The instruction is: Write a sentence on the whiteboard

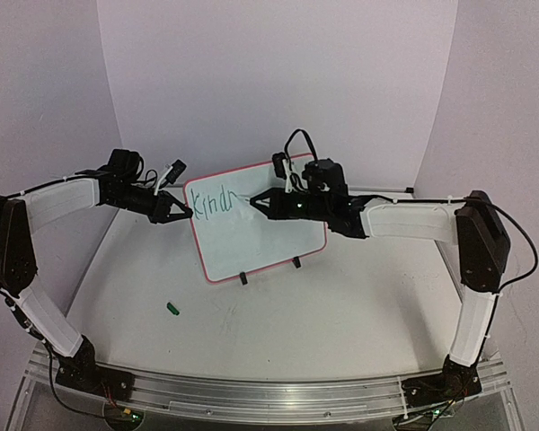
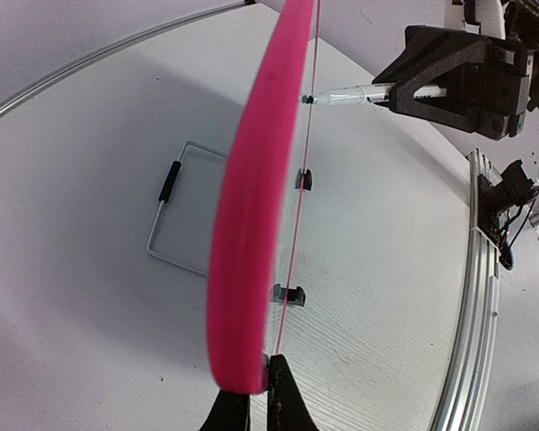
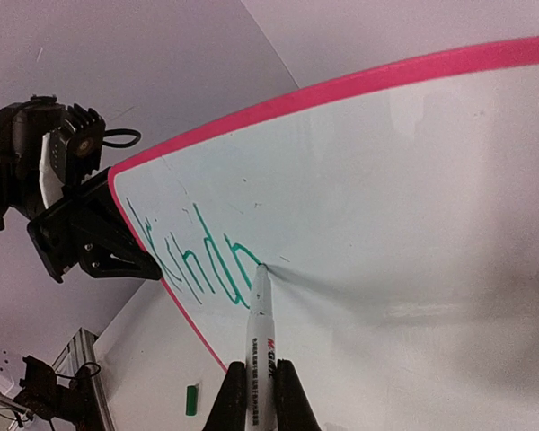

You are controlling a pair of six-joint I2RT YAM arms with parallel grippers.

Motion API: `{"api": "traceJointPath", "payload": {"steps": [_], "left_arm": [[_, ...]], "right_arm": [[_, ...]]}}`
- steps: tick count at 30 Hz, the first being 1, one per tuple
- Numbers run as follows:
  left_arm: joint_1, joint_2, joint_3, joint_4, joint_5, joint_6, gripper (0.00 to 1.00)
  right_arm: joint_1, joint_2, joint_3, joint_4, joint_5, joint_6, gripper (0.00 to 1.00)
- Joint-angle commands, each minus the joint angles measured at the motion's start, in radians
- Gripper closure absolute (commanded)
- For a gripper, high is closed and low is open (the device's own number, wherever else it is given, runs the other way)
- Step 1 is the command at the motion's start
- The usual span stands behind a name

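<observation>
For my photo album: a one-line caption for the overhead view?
Left gripper grips the red-framed whiteboard while the right gripper holds a marker to its green lettering.

Two claws [image 1: 185,214] [image 1: 254,205], one whiteboard [image 1: 262,244], one marker [image 3: 259,334], one green cap [image 1: 172,308]

We see whiteboard [image 1: 260,242]: white face, bright pink-red frame, two black feet [image 1: 243,278]. Lettering [image 1: 211,203] on it: thin green strokes. We note marker [image 3: 259,337]: white barrel, red and black print, green tip. Small green cap [image 1: 172,308] lies on white table [image 1: 341,305]. Both arms: white segments alternating with black joints. Left gripper [image 1: 187,214] and right gripper [image 1: 254,205]: black. Rail [image 1: 278,395] along near edge: silver metal. Walls [image 1: 278,72]: pale lilac, plain, and we find no pattern.
</observation>
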Motion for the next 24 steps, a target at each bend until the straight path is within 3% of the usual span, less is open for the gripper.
{"api": "traceJointPath", "payload": {"steps": [1,15,24], "left_arm": [[-0.003,0.006,0.018,-0.046,-0.058,0.036,1.0],[-0.004,0.006,0.018,-0.046,-0.056,0.036,1.0],[-0.004,0.004,0.018,-0.046,-0.057,0.035,1.0]], "right_arm": [[-0.015,-0.043,-0.026,0.016,0.04,0.001,1.0],[-0.015,-0.047,-0.066,0.016,0.009,0.012,1.0],[-0.016,-0.141,-0.098,0.031,-0.024,0.01,1.0]]}}
